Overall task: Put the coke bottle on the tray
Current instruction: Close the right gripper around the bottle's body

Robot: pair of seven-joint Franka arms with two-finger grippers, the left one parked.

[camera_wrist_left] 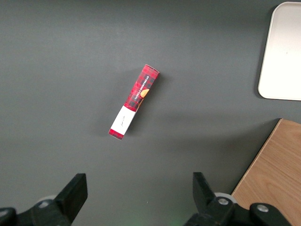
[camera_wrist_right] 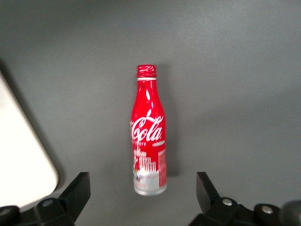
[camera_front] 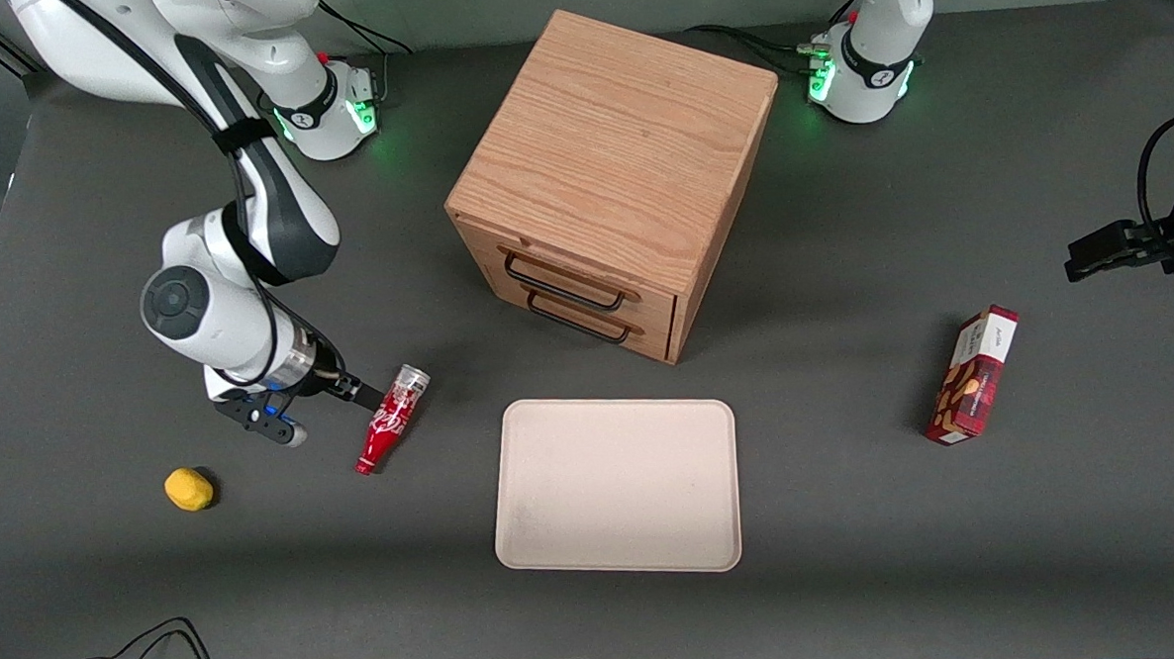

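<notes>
The coke bottle (camera_front: 391, 420) lies on its side on the dark table, its red cap toward the front camera. It is beside the tray (camera_front: 616, 487), toward the working arm's end and apart from it. The tray is a flat beige rectangle with nothing on it. My right gripper (camera_front: 317, 409) hovers well above the table, close to the bottle's silver base. In the right wrist view the gripper (camera_wrist_right: 142, 182) is wide open and holds nothing. The bottle (camera_wrist_right: 149, 127) lies just ahead of the fingertips (camera_wrist_right: 81, 184), centred between them. A corner of the tray (camera_wrist_right: 19, 160) shows beside it.
A wooden drawer cabinet (camera_front: 619, 160) stands farther from the front camera than the tray. A small yellow object (camera_front: 189, 488) lies near the gripper, nearer the camera. A red snack box (camera_front: 973, 375) lies toward the parked arm's end.
</notes>
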